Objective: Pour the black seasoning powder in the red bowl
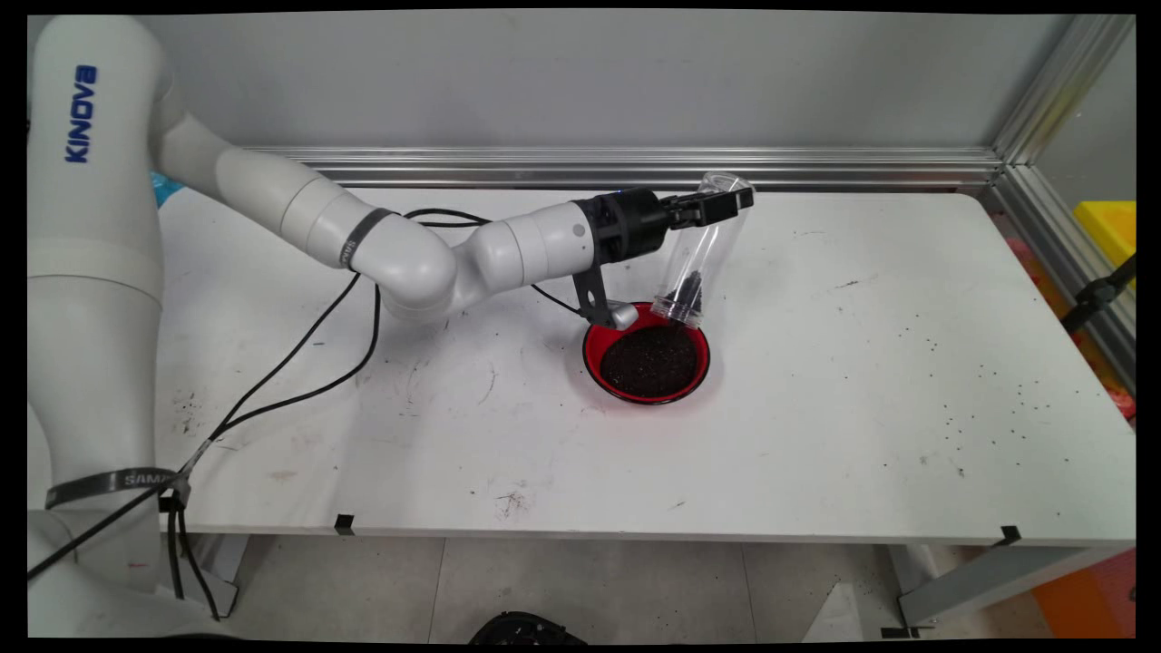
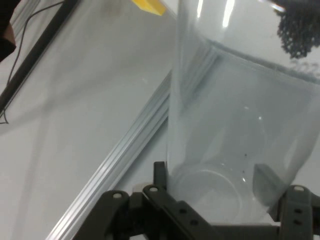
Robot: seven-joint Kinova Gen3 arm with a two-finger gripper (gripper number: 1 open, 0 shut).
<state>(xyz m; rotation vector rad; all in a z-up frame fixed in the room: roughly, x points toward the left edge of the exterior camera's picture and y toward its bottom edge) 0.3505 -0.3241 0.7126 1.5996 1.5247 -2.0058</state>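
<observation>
Gripper [image 1: 717,207] clamps the base of a clear cup [image 1: 698,258], inverted, mouth just above the red bowl [image 1: 646,358] below. Risk: remaining grains [image 1: 689,288] may miss the rim and scatter.

A white bench [image 1: 816,435] fills the room's middle, its top scuffed and peppered with dark specks, thickest toward its right end. Behind the bench runs a plain grey wall [image 1: 580,82], with a ribbed aluminium rail [image 1: 635,168] along the bench's far edge and another rail [image 1: 1043,100] climbing at its right corner. Below the bench's near edge lies a pale tiled floor [image 1: 590,589]. Right of the bench sits something yellow [image 1: 1111,227].
</observation>
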